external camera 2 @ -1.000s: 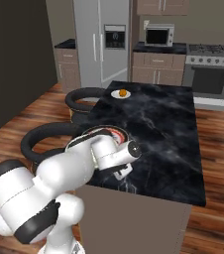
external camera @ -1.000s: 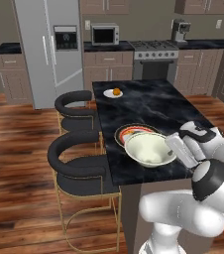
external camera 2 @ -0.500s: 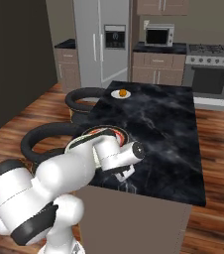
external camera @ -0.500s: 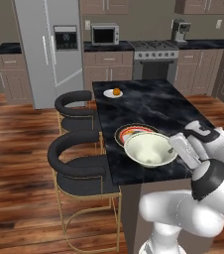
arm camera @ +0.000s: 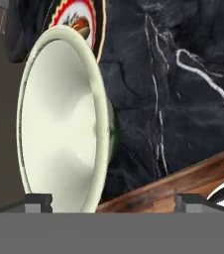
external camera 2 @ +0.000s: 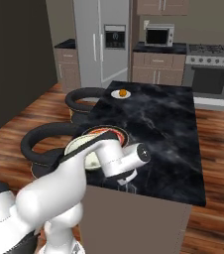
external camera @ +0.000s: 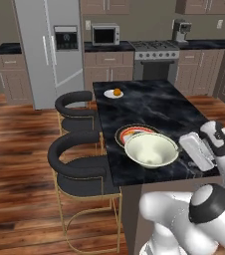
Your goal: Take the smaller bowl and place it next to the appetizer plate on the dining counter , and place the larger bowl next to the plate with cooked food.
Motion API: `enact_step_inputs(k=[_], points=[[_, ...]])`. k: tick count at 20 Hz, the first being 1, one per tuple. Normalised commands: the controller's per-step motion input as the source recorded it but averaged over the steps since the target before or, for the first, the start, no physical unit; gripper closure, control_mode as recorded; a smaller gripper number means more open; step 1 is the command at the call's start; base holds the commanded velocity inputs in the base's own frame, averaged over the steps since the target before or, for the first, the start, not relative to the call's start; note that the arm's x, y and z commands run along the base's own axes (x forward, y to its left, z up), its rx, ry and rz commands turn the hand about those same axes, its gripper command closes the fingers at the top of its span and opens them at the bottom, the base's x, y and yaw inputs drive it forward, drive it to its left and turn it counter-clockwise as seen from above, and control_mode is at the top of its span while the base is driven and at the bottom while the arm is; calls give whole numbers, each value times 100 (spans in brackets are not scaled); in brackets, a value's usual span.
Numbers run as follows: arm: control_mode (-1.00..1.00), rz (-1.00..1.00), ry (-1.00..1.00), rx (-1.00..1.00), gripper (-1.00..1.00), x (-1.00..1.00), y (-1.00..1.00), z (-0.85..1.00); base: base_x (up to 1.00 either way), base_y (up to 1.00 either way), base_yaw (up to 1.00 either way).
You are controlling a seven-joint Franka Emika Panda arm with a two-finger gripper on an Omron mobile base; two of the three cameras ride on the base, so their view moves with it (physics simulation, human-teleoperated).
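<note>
Now the jaws have spread wide, letting go of the larger bowl (external camera: 151, 150) on the dining counter (external camera: 154, 107).

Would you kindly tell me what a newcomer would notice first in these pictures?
Probably the wide cream bowl near the front edge of the black marble counter, right beside the orange-rimmed plate of food. Next, the white arm's open pincer close by it, and the small white plate at the far end.

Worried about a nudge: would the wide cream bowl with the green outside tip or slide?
The wide cream bowl probably slides easily on the polished black marble counter. Its narrow foot may let it rock. It looks rigid, likely breakable.
</note>
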Motion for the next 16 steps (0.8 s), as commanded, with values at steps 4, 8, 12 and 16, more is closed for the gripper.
enact_step_inputs(k=[4, 8, 12, 16], points=[[-100, -4, 0, 0, -100, -55, -13, 98, 0, 0, 0], [-100, -14, 0, 0, -100, -59, 0, 95, 0, 0, 0], [-100, -33, -6, 0, -100, -40, 20, 72, 0, 0, 0], [-100, -35, -1, 0, -100, -7, 29, 68, 0, 0, 0]])
